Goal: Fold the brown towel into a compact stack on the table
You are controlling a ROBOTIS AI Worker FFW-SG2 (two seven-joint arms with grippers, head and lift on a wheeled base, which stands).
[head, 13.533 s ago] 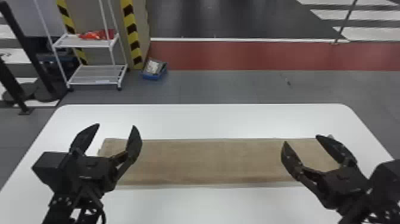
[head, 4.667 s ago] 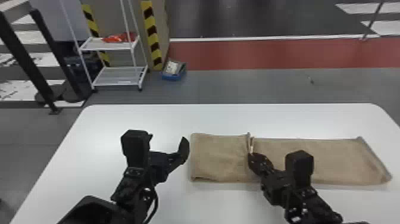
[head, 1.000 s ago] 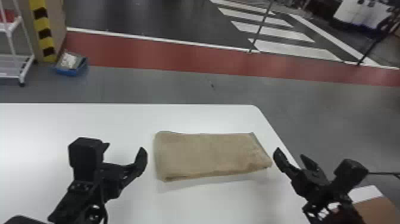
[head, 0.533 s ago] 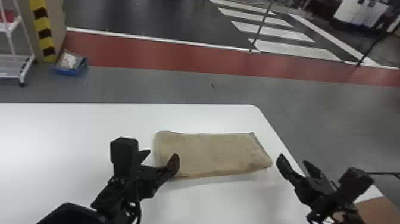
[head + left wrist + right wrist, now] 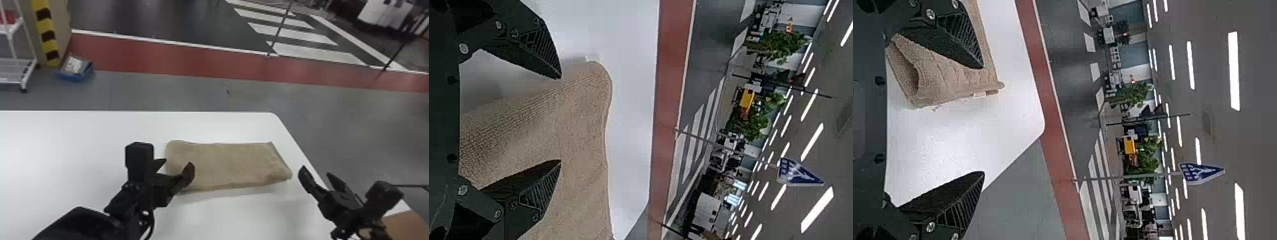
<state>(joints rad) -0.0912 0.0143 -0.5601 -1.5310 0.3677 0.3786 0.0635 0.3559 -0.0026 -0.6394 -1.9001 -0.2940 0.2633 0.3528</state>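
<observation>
Head view: the folded brown towel point(image 5: 229, 162) lies mid-frame on the counter point(image 5: 79, 137), right tool point(image 5: 315, 170) gaping at lower right; left wrist view: left tool point(image 5: 560, 119) spread at the towel's end. Another fold seems due; it wants a pinch, then a lift across.

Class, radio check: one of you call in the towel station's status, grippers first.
Left gripper open, at towel's left end. Right gripper open, off its right end. Towel folded flat on table. Nothing lying on towel.

Rough, matt cloth towel point(image 5: 227, 164); smooth table point(image 5: 79, 143).
</observation>
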